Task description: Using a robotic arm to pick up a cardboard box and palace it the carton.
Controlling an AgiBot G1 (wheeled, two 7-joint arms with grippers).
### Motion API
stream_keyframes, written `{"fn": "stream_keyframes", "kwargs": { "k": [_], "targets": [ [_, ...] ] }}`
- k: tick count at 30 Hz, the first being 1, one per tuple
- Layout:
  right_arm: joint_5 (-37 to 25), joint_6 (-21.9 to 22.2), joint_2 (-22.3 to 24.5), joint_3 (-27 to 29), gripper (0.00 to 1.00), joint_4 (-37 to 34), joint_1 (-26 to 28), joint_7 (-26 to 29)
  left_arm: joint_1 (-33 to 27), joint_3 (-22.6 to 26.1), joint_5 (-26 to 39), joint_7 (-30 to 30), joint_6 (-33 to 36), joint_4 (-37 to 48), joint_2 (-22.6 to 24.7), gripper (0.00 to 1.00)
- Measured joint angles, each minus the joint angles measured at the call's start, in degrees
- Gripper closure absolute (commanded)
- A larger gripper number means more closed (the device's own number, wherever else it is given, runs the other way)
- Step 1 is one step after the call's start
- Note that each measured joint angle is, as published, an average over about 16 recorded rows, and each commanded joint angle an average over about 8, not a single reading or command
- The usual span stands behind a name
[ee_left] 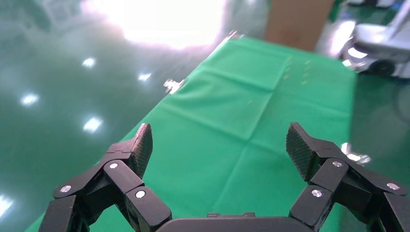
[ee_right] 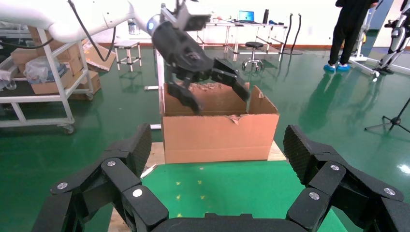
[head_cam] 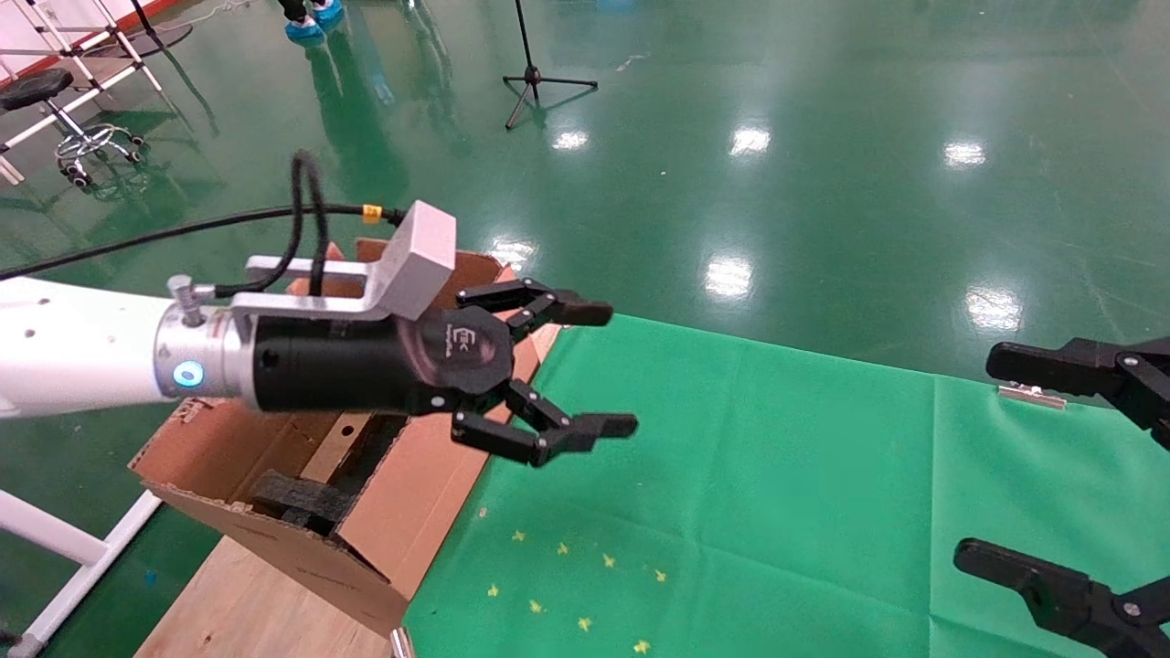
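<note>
The carton (head_cam: 402, 512) is large, brown and torn-edged, with black foam (head_cam: 302, 498) inside, and stands at the left end of the table; it also shows in the right wrist view (ee_right: 217, 135). My left gripper (head_cam: 611, 369) on the white arm hovers by the carton's right rim, over the green cloth. It is open and empty, as the left wrist view (ee_left: 218, 140) and the right wrist view (ee_right: 220, 96) show. My right gripper (head_cam: 980, 457) is open and empty at the table's right end, also shown in its own view (ee_right: 215, 145). The small cardboard box is not in view.
A green cloth (head_cam: 777, 503) covers the table, with small yellow stars near the front. The carton rests on a wooden board (head_cam: 238, 603). A silver clip (head_cam: 1028, 395) sits on the far table edge. A tripod stand (head_cam: 535, 78) and a stool (head_cam: 41, 87) stand on the green floor.
</note>
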Motion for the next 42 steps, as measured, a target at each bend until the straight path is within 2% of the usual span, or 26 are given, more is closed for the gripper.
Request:
{"fn": "stream_keyframes", "kwargs": {
  "k": [12, 19, 42],
  "targets": [
    [0.0, 0.0, 0.0, 0.0, 0.00, 0.0, 0.0, 0.0, 8.0, -6.6, -10.1, 3.5, 3.2, -7.9, -0.4, 0.00],
    [0.0, 0.0, 0.0, 0.0, 0.00, 0.0, 0.0, 0.0, 10.8, -9.0, -13.6, 4.6, 4.3, -10.7, -0.5, 0.00],
    [0.0, 0.0, 0.0, 0.0, 0.00, 0.0, 0.0, 0.0, 10.8, -8.9, -13.5, 4.6, 4.3, -10.6, -0.6, 0.00]
  ]
}}
